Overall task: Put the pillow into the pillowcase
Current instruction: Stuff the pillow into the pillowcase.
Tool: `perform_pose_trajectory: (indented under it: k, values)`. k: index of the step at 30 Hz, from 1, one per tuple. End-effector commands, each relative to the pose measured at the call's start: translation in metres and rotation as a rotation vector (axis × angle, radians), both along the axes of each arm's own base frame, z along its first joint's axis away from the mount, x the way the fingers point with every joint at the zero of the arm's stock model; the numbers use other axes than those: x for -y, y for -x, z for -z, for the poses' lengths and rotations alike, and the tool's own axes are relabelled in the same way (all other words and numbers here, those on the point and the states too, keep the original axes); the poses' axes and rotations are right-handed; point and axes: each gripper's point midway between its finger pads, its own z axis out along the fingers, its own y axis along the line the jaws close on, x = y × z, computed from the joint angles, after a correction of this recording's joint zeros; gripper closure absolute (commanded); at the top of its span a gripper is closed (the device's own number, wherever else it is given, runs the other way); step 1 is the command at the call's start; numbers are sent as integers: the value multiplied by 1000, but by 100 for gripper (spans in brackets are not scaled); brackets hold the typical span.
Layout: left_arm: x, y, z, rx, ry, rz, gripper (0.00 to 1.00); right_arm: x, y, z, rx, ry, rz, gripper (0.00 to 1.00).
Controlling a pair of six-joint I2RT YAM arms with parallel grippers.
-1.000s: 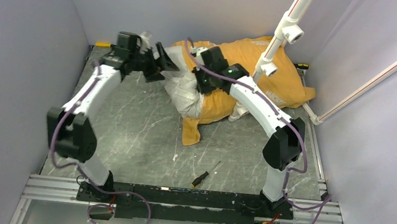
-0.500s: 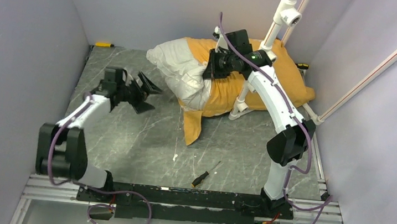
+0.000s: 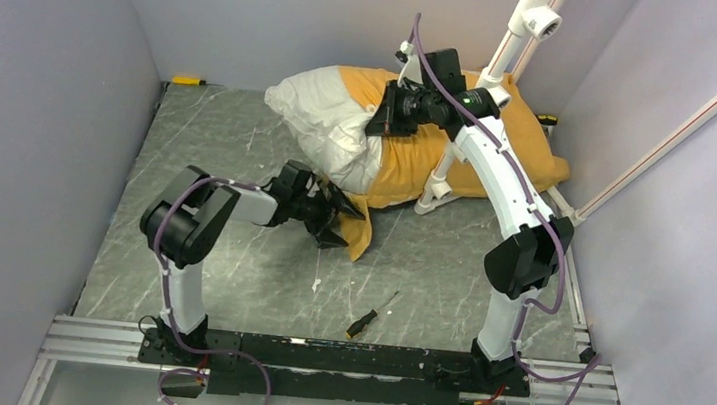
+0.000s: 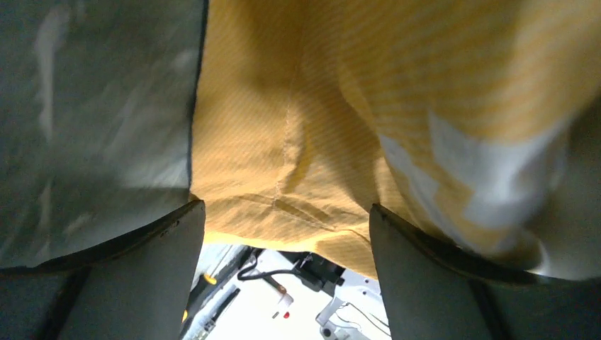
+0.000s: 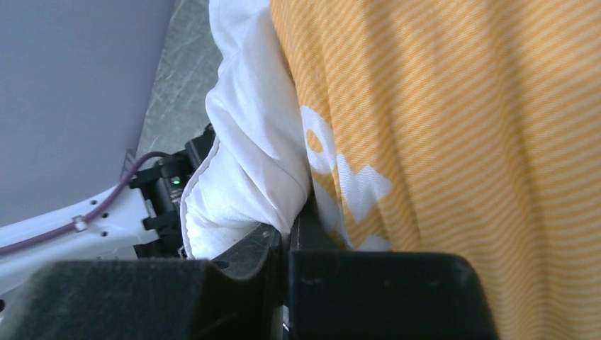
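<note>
Nearest the arm bases, a screwdriver (image 3: 370, 314) lies on the grey worktop (image 3: 226, 279). Just beyond it, the left gripper (image 3: 334, 222) has its fingers (image 4: 159, 280) spread at the drooping orange corner of the pillowcase (image 3: 409, 163), clasping nothing. A white pipe stand (image 3: 513, 48) rises in front of the case. Farther back, the right gripper (image 3: 383, 125) has its fingers pressed together, pinching the case's rim. The plump white pillow (image 3: 327, 124) bulges out there, partly inside.
</note>
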Motion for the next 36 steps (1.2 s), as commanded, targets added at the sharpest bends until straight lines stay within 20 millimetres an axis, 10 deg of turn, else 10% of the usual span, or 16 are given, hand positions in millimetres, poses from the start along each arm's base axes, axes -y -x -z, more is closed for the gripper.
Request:
perform_pose_trajectory:
  k: [1,10,20,29,36]
  values:
    - [19,-36,-8,90,96,-118,16,26,-37,-50,146,-104,90,100]
    - [18,-83,-5,246,262,-267,100,30,-37,-47,150,-78,76,100]
    - [-54,-73,-34,343,-136,-316,100,33,-38,-39,147,-71,60,100]
    - [-129,-42,-119,540,-567,-303,100,32,-36,-41,156,-88,41,100]
    - [-171,13,-112,432,-759,-220,100,30,-36,-39,142,-95,32,100]
